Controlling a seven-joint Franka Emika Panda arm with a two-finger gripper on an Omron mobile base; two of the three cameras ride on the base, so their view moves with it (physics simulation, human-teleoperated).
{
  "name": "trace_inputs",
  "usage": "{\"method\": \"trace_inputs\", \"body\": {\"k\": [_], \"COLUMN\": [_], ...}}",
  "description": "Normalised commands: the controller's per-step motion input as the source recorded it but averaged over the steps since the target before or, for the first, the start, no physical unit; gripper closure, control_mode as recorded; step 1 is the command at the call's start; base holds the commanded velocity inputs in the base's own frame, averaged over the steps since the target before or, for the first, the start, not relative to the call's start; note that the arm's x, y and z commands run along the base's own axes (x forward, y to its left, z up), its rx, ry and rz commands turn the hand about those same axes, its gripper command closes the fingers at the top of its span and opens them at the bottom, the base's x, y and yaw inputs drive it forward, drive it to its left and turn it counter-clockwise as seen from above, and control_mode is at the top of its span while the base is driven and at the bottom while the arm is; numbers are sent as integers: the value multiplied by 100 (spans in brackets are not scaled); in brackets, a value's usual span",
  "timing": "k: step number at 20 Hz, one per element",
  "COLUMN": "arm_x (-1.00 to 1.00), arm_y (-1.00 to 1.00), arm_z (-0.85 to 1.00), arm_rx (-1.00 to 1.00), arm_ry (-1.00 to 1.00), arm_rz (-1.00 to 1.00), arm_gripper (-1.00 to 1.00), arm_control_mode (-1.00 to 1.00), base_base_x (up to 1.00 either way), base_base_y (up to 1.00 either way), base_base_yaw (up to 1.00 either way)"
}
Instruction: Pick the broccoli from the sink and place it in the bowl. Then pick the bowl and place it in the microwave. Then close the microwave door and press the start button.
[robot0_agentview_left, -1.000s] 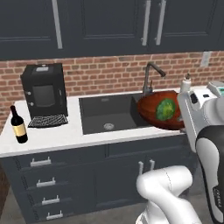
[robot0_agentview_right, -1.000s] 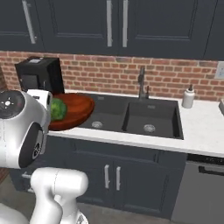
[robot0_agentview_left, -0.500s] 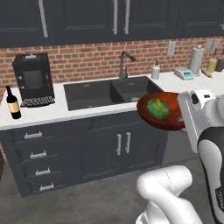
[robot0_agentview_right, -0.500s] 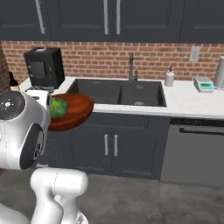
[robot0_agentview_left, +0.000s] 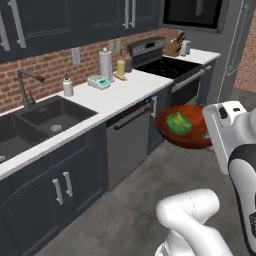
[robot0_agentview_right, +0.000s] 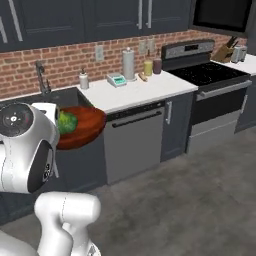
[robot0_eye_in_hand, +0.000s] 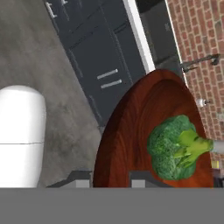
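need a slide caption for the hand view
Tool shut on the rim of the bowl, broccoli inside, carried above the kitchen floor.

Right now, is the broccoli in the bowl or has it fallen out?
In. The broccoli sits inside the bowl, against its far side; both base views show green within the bowl's rim, held above the floor.

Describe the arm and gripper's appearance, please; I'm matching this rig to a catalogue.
The arm is glossy white with rounded segments; a dark round cap with faint markings covers one joint. The gripper has two small dark grey, blocky finger tips. No cables show.
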Motion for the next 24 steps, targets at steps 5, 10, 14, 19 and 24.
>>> {"method": "trace_inputs", "body": {"k": [5, 10, 14, 19, 24], "arm_x": [0, 0, 0, 0, 0], "arm_y": [0, 0, 0, 0, 0], "arm_z": [0, 0, 0, 0, 0], "arm_rx": [0, 0, 0, 0, 0], "arm_ry": [0, 0, 0, 0, 0], "arm_rz": [0, 0, 0, 0, 0], "arm_gripper": [100, 100, 100, 100, 100], "arm_control_mode": [100, 100, 100, 100, 100], "base_base_x": [0, 0, 36, 99, 100], "base_base_y": [1, 1, 8, -22, -26], "base_base_yaw": [-100, -99, -71, -26, -1]}}
